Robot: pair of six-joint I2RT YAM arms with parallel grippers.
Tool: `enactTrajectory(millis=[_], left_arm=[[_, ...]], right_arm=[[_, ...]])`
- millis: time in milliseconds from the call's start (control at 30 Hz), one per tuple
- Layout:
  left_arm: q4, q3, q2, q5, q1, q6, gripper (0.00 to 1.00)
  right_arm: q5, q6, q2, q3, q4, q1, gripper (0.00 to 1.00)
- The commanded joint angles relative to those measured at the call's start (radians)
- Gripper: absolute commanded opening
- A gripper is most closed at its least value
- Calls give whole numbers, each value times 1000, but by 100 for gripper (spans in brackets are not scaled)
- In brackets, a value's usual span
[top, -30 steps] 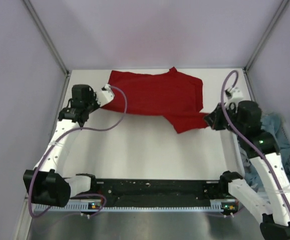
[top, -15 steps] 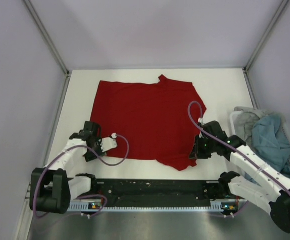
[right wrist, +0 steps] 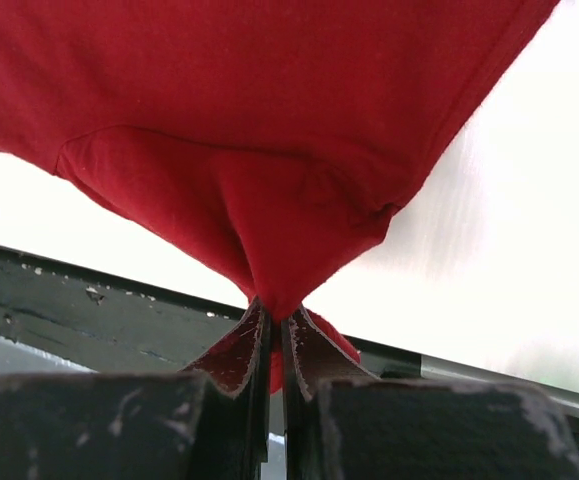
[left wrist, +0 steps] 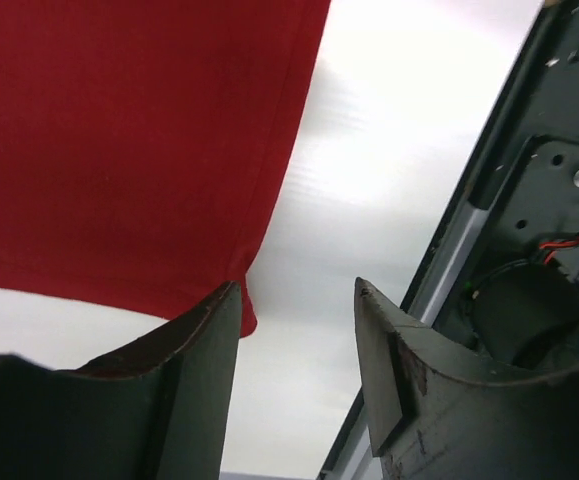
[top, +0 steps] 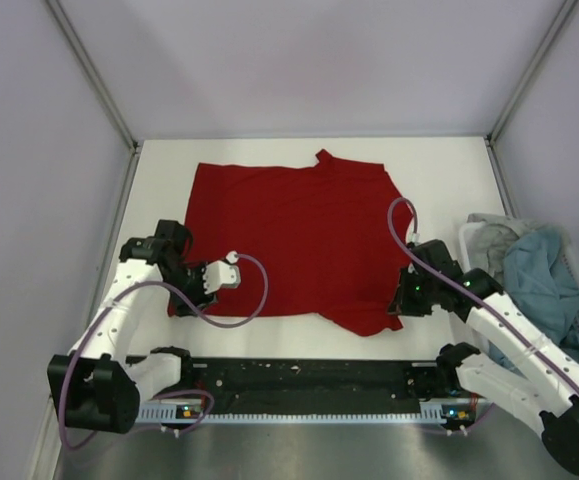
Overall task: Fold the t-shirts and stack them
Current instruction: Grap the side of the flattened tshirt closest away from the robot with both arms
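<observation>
The deep red t-shirt (top: 289, 235) lies spread flat on the white table, its collar toward the right side. My left gripper (top: 191, 290) hovers at the shirt's near left corner, open, with nothing between its fingers. In the left wrist view the red t-shirt (left wrist: 119, 130) has its corner just beside the left finger, and the left gripper (left wrist: 297, 290) has only bare table in its gap. My right gripper (top: 399, 305) is shut on the shirt's near right corner. In the right wrist view the red t-shirt (right wrist: 269, 100) rises in a pinched peak from the right gripper (right wrist: 275, 322).
A white basket (top: 466, 238) at the table's right edge holds a teal-blue t-shirt (top: 541, 280) and a light grey t-shirt (top: 489, 238), both crumpled. The black base rail (top: 309, 378) runs along the near edge. Pale walls close the left, far and right sides.
Both arms pulled the red shirt toward the near edge and laid it flat. The left gripper then opened, let go of the near left corner and shifted slightly back.
</observation>
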Motion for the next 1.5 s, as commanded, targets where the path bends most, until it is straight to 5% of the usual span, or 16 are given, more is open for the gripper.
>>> enactTrajectory(millis=[0,133,300,467,567,633,900,1133,1467], left_arm=[[-97,41,-2,122,-1,22,54],[182,-33,64,-77,-1,-90,45],[210,-102,164,-187,-1,-53,54],[334,-223,172,-271,-1,-43,52],[377,-257,184,-297,-1,-56,33],[385,-250,181,-297,-1,-79,0],[327,-50,127,-196,5,-182,0],[425,94,274,-221,33,-268,0],[512,255,506,-256,48,-352,0]], right_arm=[[59,7,-40,63,-37,-29,0],[69,2,-36,65,-23,-40,0],[56,-6,-52,62,-17,-41,0],[42,-3,-71,54,-14,-41,0],[45,0,-83,54,-15,-41,0],[45,3,-86,55,-15,-41,0],[73,-55,42,129,113,-61,0],[79,-237,285,284,241,-207,0],[125,-388,561,430,319,-230,0]])
